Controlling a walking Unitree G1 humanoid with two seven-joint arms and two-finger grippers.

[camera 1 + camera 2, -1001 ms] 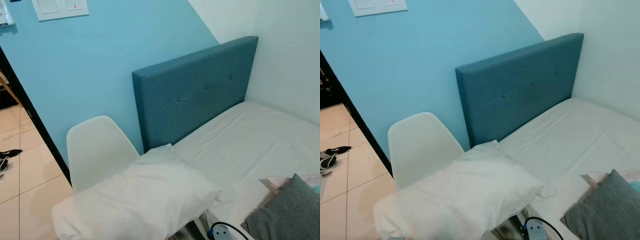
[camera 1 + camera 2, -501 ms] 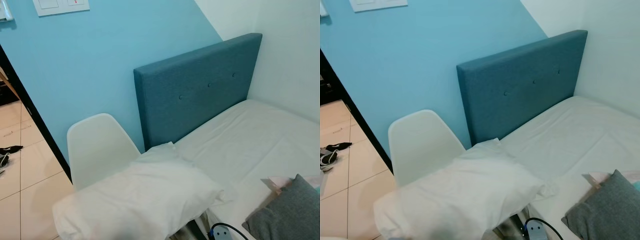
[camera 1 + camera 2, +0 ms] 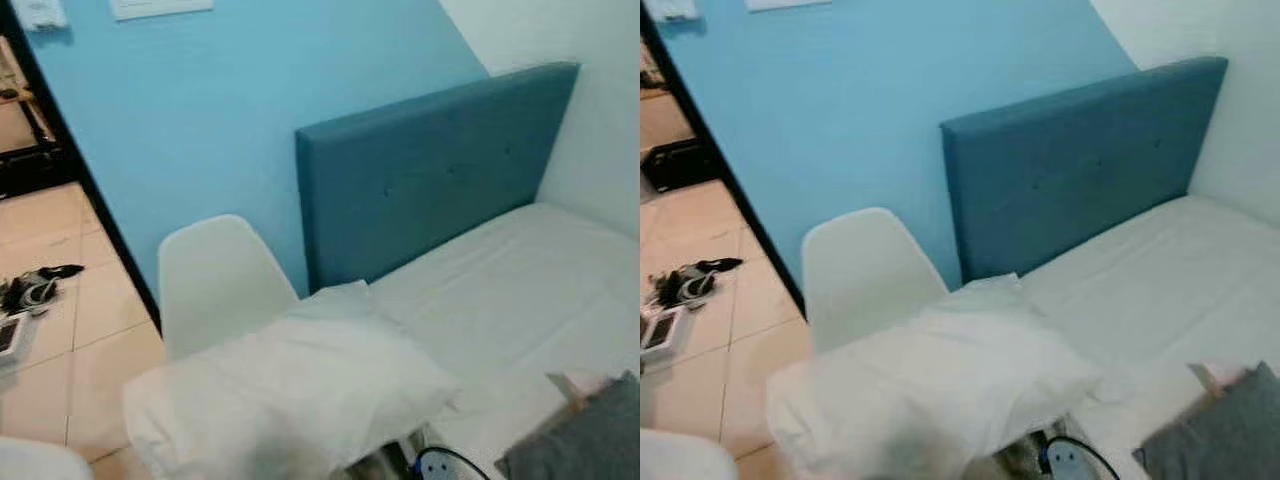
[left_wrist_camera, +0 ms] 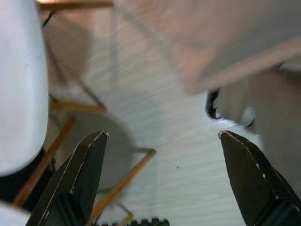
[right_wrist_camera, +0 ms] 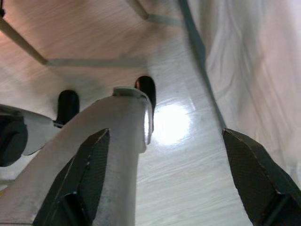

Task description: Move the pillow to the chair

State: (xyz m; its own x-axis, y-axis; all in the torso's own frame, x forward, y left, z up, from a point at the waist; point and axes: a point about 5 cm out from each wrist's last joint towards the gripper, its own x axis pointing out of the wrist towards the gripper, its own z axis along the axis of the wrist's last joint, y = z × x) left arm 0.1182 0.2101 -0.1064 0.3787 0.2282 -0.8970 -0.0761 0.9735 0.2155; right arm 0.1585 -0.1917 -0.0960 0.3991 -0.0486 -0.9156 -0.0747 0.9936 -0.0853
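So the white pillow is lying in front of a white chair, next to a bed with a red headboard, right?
Not quite: the headboard is blue, not red, as the left eye view shows. The white pillow does lie in front of the white chair, next to the bed.

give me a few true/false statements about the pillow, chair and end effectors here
1. The pillow is white. True.
2. The chair is black. False: it is white, standing beside the blue headboard.
3. The left end effector has its fingers spread apart with nothing between them. True.
4. The right end effector is clamped on the pillow. False: its fingers stand wide apart over the floor, holding nothing.
5. A grey cushion lies on the bed. True.
6. The wall behind the chair is red. False: it is light blue.
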